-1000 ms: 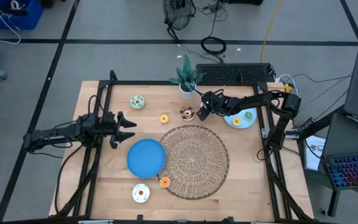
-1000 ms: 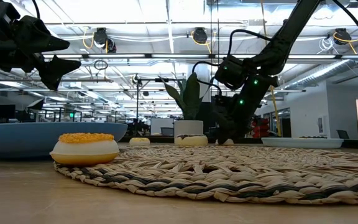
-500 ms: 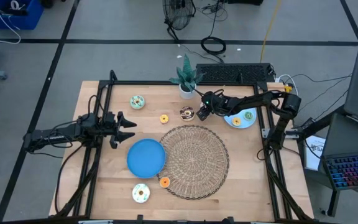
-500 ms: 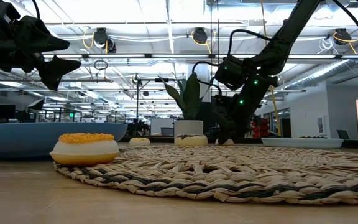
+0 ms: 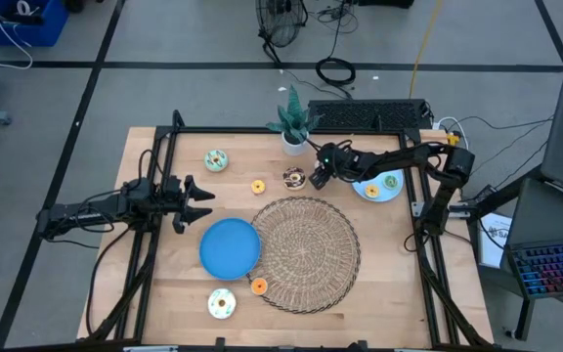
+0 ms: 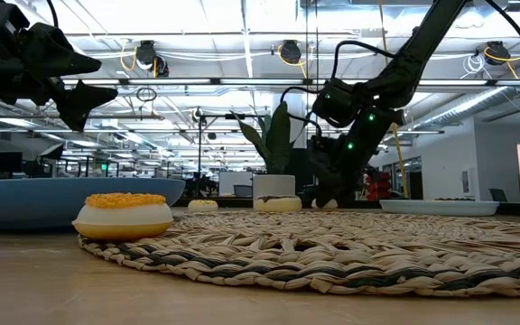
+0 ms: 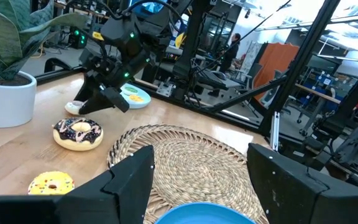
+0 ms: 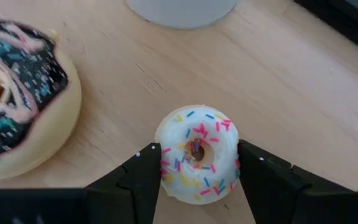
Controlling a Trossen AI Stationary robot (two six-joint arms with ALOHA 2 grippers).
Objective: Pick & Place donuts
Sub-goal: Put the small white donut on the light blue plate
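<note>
A small white sprinkled donut [image 8: 196,149] lies on the wood beside a larger chocolate-iced donut [image 8: 17,93], just in front of the plant pot. My right gripper [image 8: 197,163] reaches in from the table's right, slanting down, shut on the white donut. On the table also lie a mint donut [image 5: 216,159], a yellow donut [image 5: 258,186], an orange donut [image 5: 259,286] and a pale donut [image 5: 222,303]. Two more donuts sit on the light blue plate [image 5: 383,195]. My left gripper [image 5: 203,202] hangs open over the table's left side, holding nothing. My right gripper pinches the white donut by two opposite points of its outer rim [image 8: 164,163], one finger on each side. The fingers slant down from the table's right. The donut lies flat, its hole up, with its underside on the wood.
A round wicker mat [image 5: 306,252] fills the table's middle, with a blue plate [image 5: 230,246] against its left edge. A potted plant [image 5: 292,125] stands at the far edge, close behind my right gripper. Black frame rails run along both sides.
</note>
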